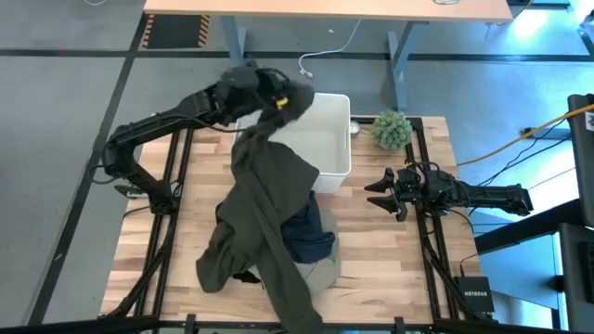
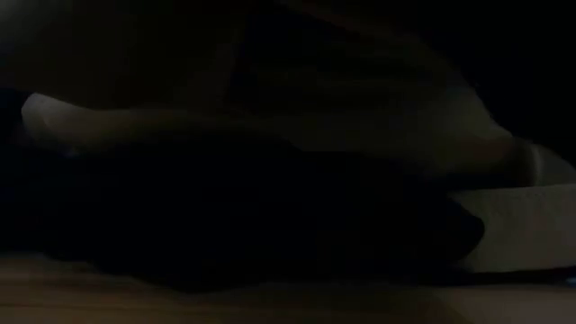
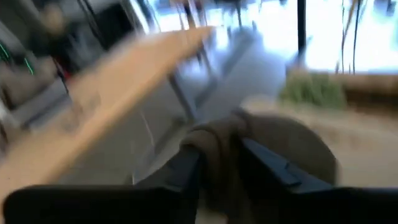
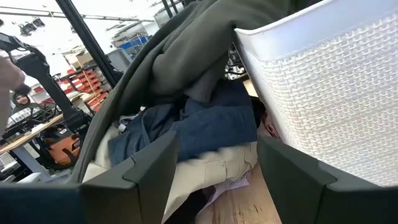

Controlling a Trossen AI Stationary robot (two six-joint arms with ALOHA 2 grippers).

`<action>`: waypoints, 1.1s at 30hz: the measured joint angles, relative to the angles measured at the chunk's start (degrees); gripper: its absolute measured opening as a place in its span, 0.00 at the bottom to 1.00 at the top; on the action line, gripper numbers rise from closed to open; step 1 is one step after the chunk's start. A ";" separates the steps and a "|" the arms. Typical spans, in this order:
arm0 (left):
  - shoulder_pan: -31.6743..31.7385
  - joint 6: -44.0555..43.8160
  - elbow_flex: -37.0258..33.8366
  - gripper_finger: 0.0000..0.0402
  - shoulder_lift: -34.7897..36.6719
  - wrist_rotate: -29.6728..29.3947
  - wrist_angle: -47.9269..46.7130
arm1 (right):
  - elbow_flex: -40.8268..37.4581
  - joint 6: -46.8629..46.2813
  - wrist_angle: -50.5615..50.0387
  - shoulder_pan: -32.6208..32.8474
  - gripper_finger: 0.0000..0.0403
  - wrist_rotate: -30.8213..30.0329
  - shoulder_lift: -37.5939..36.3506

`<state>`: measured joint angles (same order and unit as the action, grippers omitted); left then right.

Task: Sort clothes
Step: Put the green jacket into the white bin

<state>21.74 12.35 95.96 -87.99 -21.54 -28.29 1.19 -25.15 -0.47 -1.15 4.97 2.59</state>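
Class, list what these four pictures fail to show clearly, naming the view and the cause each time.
- Low view: almost all dark, a fabric heap blocking the lens.
- Left wrist view: motion blur; the left tool grips olive fabric, surroundings smeared.
- High view: the olive garment covers the pile beneath.
- Right wrist view: the white bin is cut off by the edge.

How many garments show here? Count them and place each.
5 for certain: an olive green garment hanging from the left tool beside the white bin, a dark blue garment in the pile, a beige garment beneath it, and a black and a pale lilac garment under the beige one. More may lie hidden underneath.
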 joint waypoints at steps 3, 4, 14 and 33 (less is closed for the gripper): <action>-0.54 -2.97 0.00 0.33 -0.35 -0.19 -10.11 | 0.00 0.00 0.00 0.00 0.59 0.00 0.00; -0.89 -3.57 -0.01 0.35 -0.36 -0.26 -12.81 | 0.00 0.00 0.00 0.00 0.59 0.00 0.00; -9.34 -9.16 -0.04 0.39 10.13 -2.18 -23.96 | 0.00 0.00 0.00 0.00 0.59 0.00 0.00; -37.47 -26.96 -26.94 0.40 27.51 -10.95 -18.12 | 0.00 0.00 0.02 0.00 0.59 0.00 0.01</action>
<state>-15.73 -14.61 69.02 -60.48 -32.50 -46.41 1.19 -25.15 -0.45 -1.15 4.97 2.60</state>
